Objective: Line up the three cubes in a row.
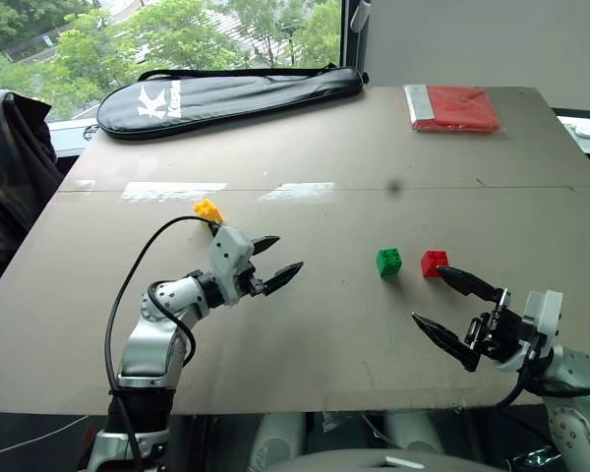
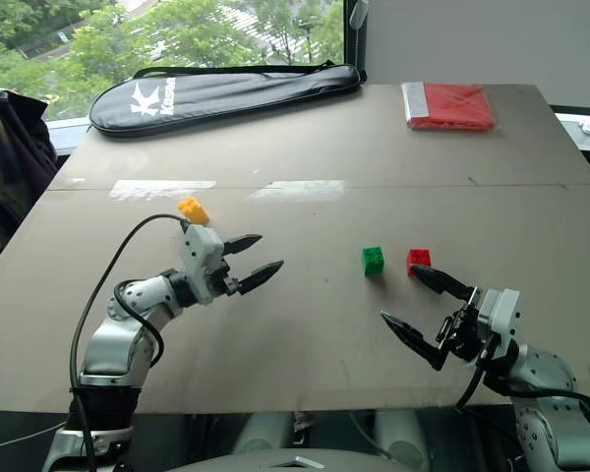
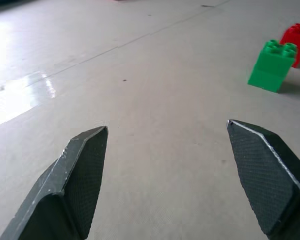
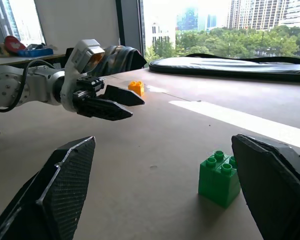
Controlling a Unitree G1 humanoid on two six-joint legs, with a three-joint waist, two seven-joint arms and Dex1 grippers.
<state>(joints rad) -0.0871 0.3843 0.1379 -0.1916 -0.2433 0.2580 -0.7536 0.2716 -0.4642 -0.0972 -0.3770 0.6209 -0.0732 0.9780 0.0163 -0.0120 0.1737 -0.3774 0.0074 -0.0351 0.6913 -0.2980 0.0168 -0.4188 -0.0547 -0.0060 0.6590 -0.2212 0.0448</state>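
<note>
Left eye view gives me the worktop (image 1: 305, 324) with the green cube (image 1: 388, 262) and red cube (image 1: 434, 263) just beside each other, right of centre. The yellow cube (image 1: 207, 208) sits well apart toward the left edge. My left gripper (image 1: 275, 262) hangs spread and empty near the yellow cube. My right gripper (image 1: 442, 307) is spread wide, empty, near the red cube.

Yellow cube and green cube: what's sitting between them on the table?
The open left gripper hangs between the yellow cube and green cube; otherwise bare table, seen from the head views.
</note>
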